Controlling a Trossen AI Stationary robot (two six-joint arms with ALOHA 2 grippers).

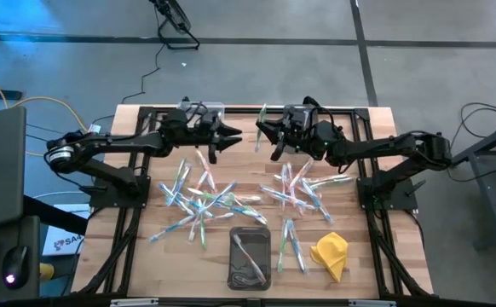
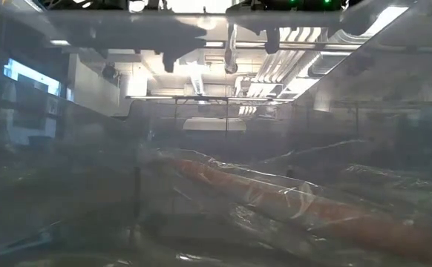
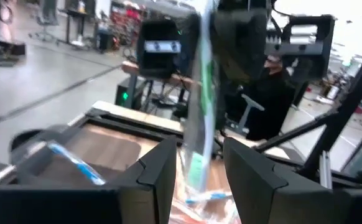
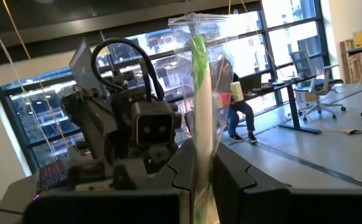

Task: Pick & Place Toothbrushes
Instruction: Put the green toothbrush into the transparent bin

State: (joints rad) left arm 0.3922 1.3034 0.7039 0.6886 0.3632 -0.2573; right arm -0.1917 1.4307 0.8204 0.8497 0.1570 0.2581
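While the right tool (image 4: 203, 180) grips the green wrapped toothbrush (image 4: 199, 93), the left tool (image 3: 196, 168) nears it, open; handover is still to come, placement in the bin follows.

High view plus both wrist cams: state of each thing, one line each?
left gripper: open, raised mid-table, fingers still short of the wrapped toothbrush.
right gripper: shut on the wrapped toothbrush, raised, facing the left gripper.
wrapped toothbrush: green, in clear wrapper, held upright off the table.
loose toothbrushes: scattered flat on the table.
bin: on the table, holds toothbrushes.
yellow cloth: crumpled beside the bin.
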